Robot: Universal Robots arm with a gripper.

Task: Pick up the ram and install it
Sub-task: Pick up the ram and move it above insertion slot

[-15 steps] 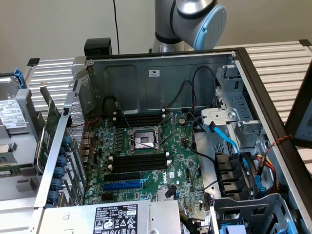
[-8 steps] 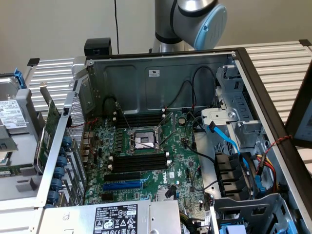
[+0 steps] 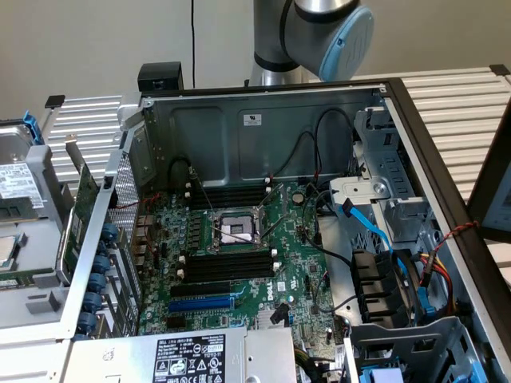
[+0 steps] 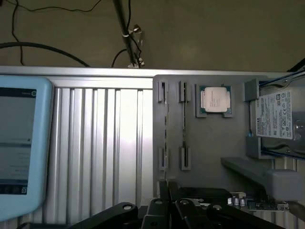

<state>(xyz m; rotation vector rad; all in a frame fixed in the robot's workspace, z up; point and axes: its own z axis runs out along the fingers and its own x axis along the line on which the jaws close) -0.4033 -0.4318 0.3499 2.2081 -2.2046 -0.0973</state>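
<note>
The ram (image 4: 165, 133) stands on edge in a slot of the grey parts tray (image 4: 209, 143), a thin dark strip between two small clips. My gripper (image 4: 167, 188) hangs over the tray's near edge, in line with that strip. Its black fingers (image 4: 163, 191) are close together, and I cannot tell whether they touch the strip. In the exterior view the tray (image 3: 32, 303) lies to the left of the open computer case (image 3: 263, 128). The motherboard's long black memory slots (image 3: 227, 263) lie beside the CPU socket (image 3: 231, 230) with nothing in them.
A loose processor (image 4: 214, 100) and a hard drive (image 4: 279, 114) sit in the tray beyond the ram. A pale blue tablet (image 4: 19, 143) lies on the ribbed aluminium table (image 4: 105, 143). A green expansion card (image 3: 80, 207) leans at the case's left wall. Cables and a blue ribbon (image 3: 371, 227) cross the case's right.
</note>
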